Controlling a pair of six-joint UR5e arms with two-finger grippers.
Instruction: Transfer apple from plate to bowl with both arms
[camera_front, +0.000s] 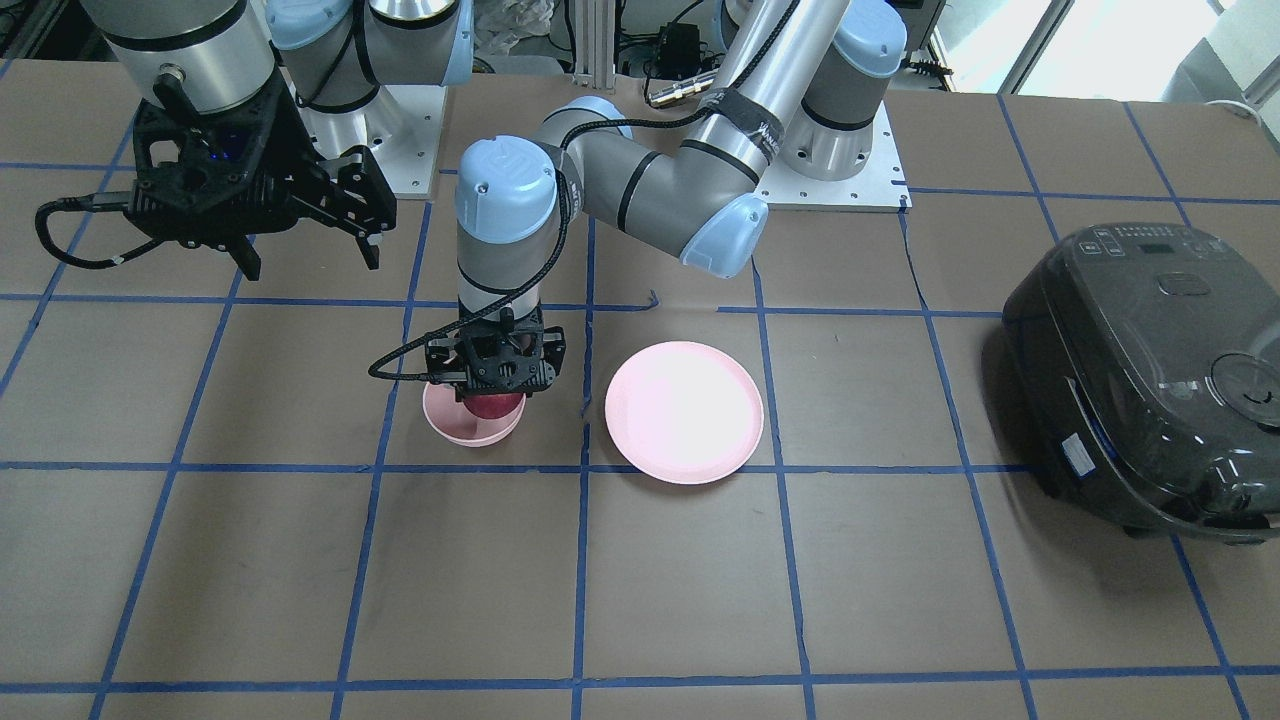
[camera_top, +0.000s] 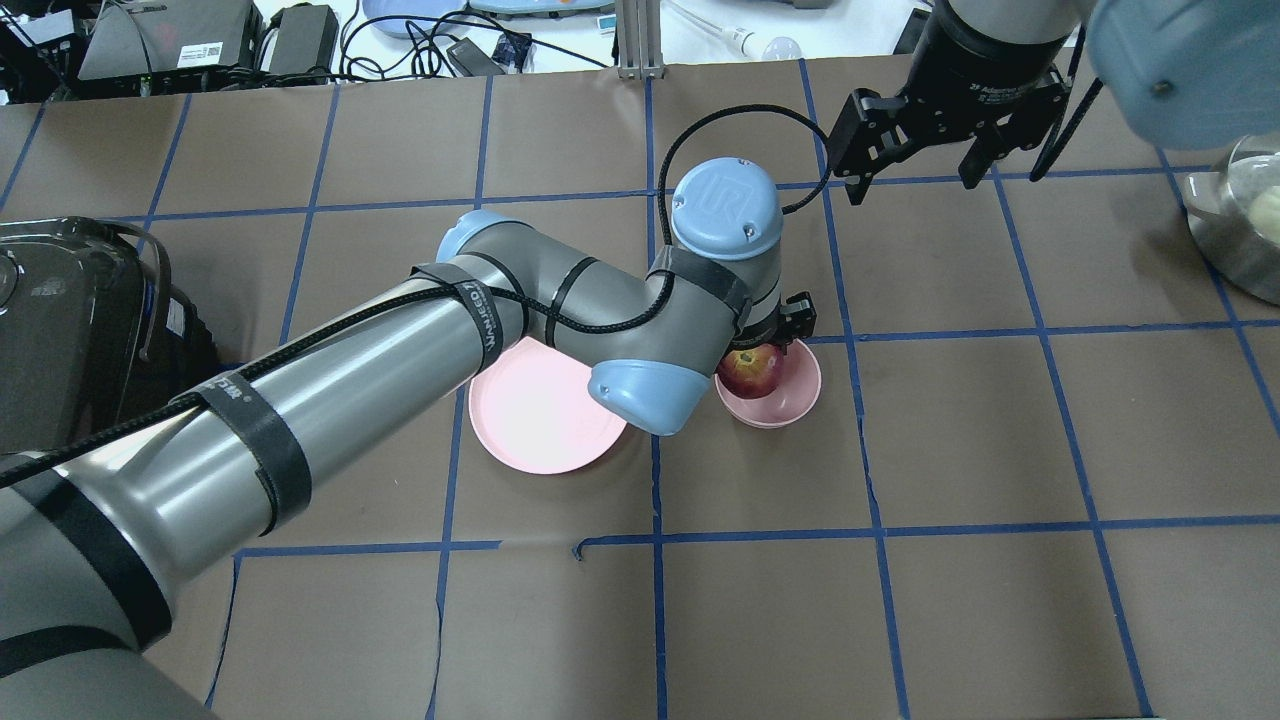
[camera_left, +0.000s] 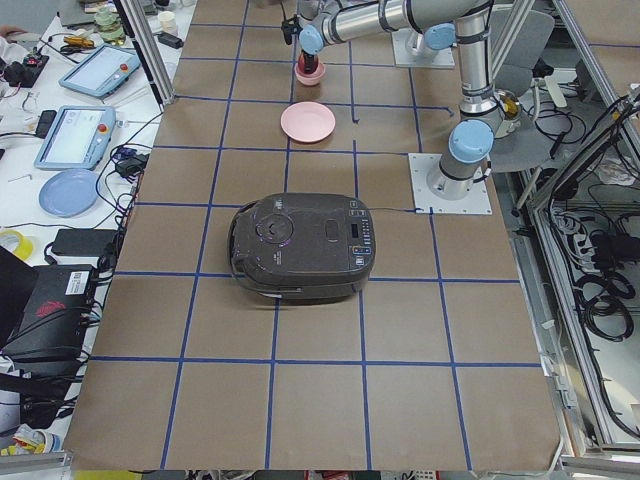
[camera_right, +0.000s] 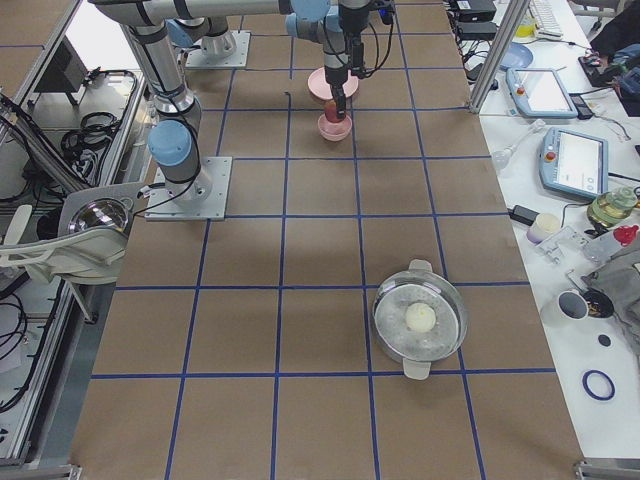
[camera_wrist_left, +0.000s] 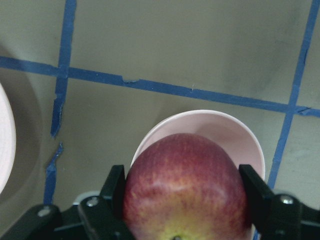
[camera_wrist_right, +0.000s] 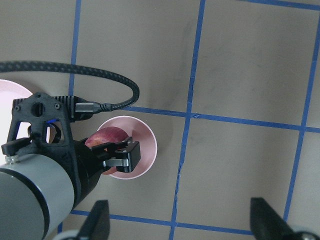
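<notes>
- The left gripper has the apple pinched between its two fingers, one on each side of the fruit. It holds it right over the bowl.
- The apple sits low at the rim. I can't tell from here whether it touches the bottom.
- The plate lies bare just beside the bowl, so to my eye only the release is left.
- The bowl is clearly wider than the apple, but I'd want the fruit eased down until it rests. The jaws should then part only enough to let go, and the arm should lift straight up.
- The fingers are close to the bowl's wall. A wide opening or a sideways pull could nudge or tip that light dish.
- The cable looping off the left wrist hangs near the bowl's side and could drag on it.
- The right gripper hangs high and well apart, jaws spread wide and holding nothing, so it is out of the way.
- A dark rice cooker stands well off beyond the plate. A lidded steel pot sits far down the table on the other side. Neither blocks anything.
</notes>
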